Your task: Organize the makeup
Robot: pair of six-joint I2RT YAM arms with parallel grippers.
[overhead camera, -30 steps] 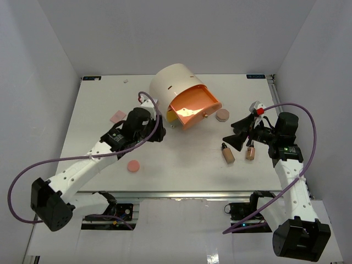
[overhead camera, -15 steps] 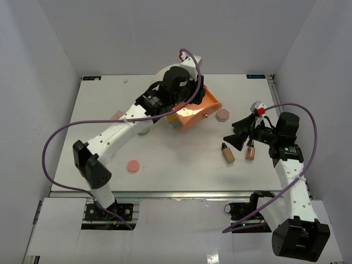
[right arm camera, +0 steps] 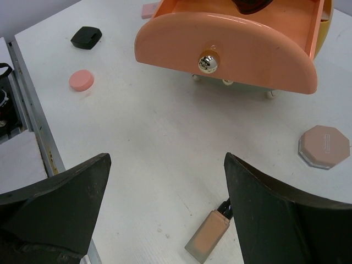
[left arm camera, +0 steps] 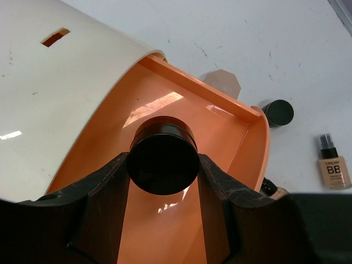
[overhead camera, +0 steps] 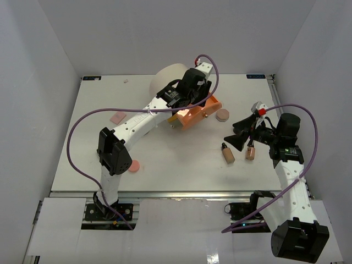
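Observation:
My left gripper [left arm camera: 163, 166] is shut on a small black round jar [left arm camera: 163, 157] and holds it over the open orange drawer [left arm camera: 220, 143] of the cream cylindrical box [left arm camera: 66, 99]. In the top view the left gripper [overhead camera: 190, 103] hangs above that drawer [overhead camera: 212, 104]. Two tan bottles [overhead camera: 227, 153] [overhead camera: 250, 152] lie on the table by my right gripper [overhead camera: 237, 135], which stands open and empty. One of these bottles [right arm camera: 210, 235] lies beside the right gripper [right arm camera: 168, 159]. A beige compact [overhead camera: 222, 115] sits right of the drawer. A pink compact [overhead camera: 133, 165] lies at the front left.
A pink flat piece [overhead camera: 118, 117] lies at the left of the table. A black squarish case [right arm camera: 86, 37] sits beyond the pink compact [right arm camera: 81, 81]. A black round top [left arm camera: 278, 113] and a BB bottle [left arm camera: 333, 165] show past the drawer's edge.
The left arm has swung from the left middle of the table up and right to above the open drawer. The right arm has stayed where it was.

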